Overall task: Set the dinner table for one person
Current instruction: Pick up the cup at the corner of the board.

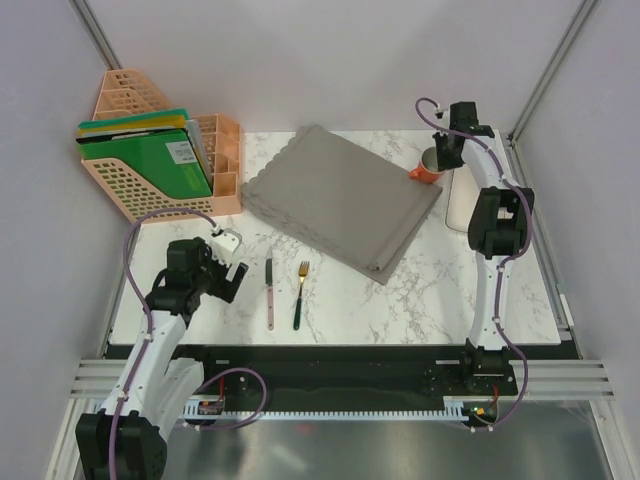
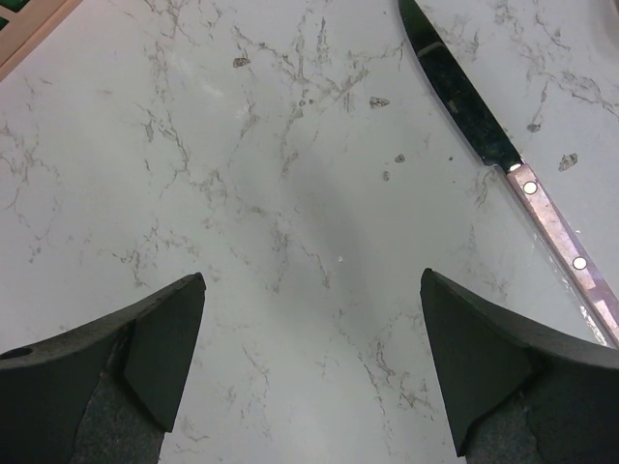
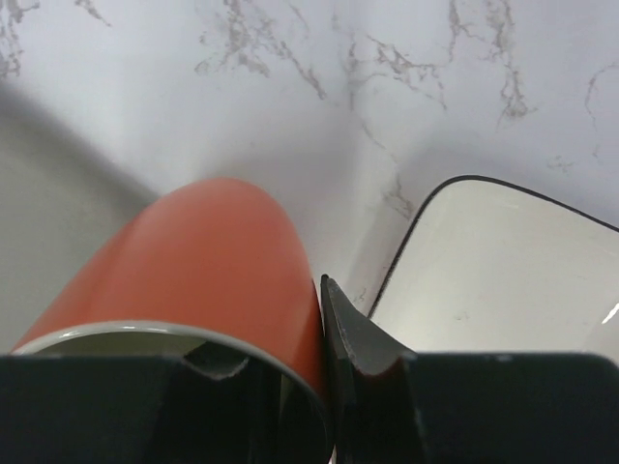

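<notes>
Status, clock directions taken from the overhead view with 12 at the far edge:

- dinner table (image 1: 440,290): white marble top with grey veins, fills the whole work area in front of both arm bases.
- right gripper (image 1: 438,158): out at about 2 o'clock, near the back right corner. It's narrow and pinching the wall of an orange cup (image 1: 426,173) — wrist view shows one finger outside the wall and the other dark shape just inside the rim. Can't tell whether the cup base touches the marble.
- cup sits just beside the right corner of the grey placemat (image 1: 340,195). The mat is skewed, lying from centre toward 12 o'clock.
- white plate (image 3: 503,280) with a dark rim line: just to the right of the cup, around 2–3 o'clock, partly hidden under the right arm from overhead.
- left gripper (image 2: 311,278): at about 8 o'clock, jaws wide, nothing between them, only bare marble below.
- knife (image 1: 269,292) and fork (image 1: 300,296): side by side at about 7 o'clock, apart, both pointing toward 12. The knife is the nearer to the left gripper — not touching it.
- peach file organizer (image 1: 130,190) with green folders (image 1: 150,165): back left corner, 10 o'clock.
</notes>
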{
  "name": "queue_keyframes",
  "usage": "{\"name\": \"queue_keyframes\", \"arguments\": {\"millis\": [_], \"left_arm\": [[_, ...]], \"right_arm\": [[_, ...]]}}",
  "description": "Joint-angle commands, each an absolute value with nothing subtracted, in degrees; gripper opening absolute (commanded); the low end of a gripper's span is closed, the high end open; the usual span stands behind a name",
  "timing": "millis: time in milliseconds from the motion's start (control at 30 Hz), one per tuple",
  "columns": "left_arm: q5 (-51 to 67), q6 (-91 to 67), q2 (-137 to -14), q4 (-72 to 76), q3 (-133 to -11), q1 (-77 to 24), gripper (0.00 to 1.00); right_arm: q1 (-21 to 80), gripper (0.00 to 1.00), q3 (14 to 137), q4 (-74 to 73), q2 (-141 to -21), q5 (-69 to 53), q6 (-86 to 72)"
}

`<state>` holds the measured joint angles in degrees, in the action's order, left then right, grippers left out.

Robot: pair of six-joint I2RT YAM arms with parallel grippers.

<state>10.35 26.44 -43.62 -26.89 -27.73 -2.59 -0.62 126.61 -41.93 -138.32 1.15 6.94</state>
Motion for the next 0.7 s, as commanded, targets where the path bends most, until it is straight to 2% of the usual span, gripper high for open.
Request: {"name": "queue_keyframes", "arguments": {"millis": [0, 233, 667], "left_arm": [[9.23, 27.69, -43.59, -25.4, -27.6, -2.46, 1.0], [9.05, 27.68, -44.03, -25.4, -27.69, -2.37, 1.0], [9.14, 27.42, -44.74, -25.05, -27.77, -2.37, 1.0]], "right_arm": [[-3.69, 0.0, 129.9, -38.76, -138.25, 3.34, 5.89], [-8.08, 0.0, 132.98, -38.15, -139.31, 1.14, 3.78], [-8.0, 0.0, 130.08, -37.09, -139.75, 0.09, 4.66]]}}
